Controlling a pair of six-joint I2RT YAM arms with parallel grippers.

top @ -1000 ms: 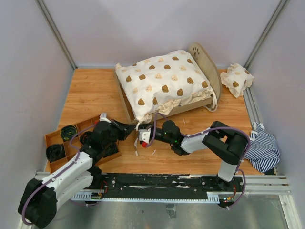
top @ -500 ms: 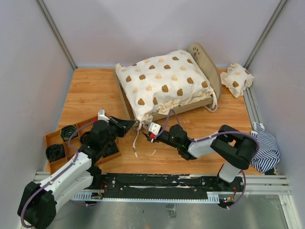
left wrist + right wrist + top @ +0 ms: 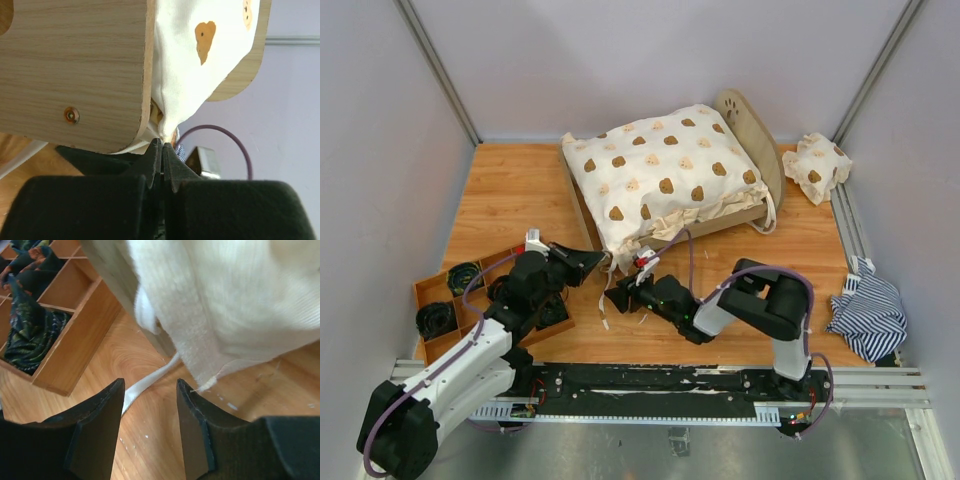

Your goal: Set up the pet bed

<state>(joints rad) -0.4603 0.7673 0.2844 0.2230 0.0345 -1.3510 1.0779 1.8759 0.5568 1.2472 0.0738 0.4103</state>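
Note:
The pet bed is a plywood frame at the back of the table, draped with a cream bear-print cover. A striped cloth lies crumpled off the frame at the right edge. My left gripper is at the near footboard corner. In the left wrist view the left gripper is shut on the cover's hanging corner, beside the footboard. My right gripper is just below that corner. The right wrist view shows the right gripper open above the wood, a white tie strap beyond its tips.
A wooden compartment tray with dark rolled items stands at the front left, close to the left arm; in the right wrist view the tray is near. A small bear-print pillow lies at the back right. Metal rails border the table's right side.
My right gripper has opened and let go of the cover's edge, then moved lower. The left gripper has stayed shut at the corner.

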